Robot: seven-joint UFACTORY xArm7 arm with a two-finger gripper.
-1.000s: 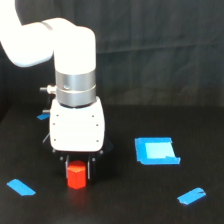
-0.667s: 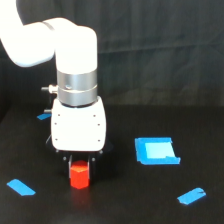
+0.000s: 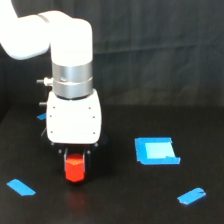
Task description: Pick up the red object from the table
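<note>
Grasp stage, exterior view. The gripper (image 3: 75, 159) stands low over the matte black surface (image 3: 125, 205), its dark fingers (image 3: 64, 156) flanking the top of the red object (image 3: 75, 168), a small matte hexagonal block. The fingers have clamped it, and the block has just left the surface. Next: continue to lift vertically. Blue square patch (image 3: 156, 150) lies well apart.

The arm (image 3: 47, 37) has a smooth, glossy white shell with rounded, thick links. Below the white cylinder sits a silver metal ring (image 3: 73, 81) with a small stub on its left side. Under it is a white box-shaped housing (image 3: 74, 120) with rounded corners and small dark screw dots.
</note>
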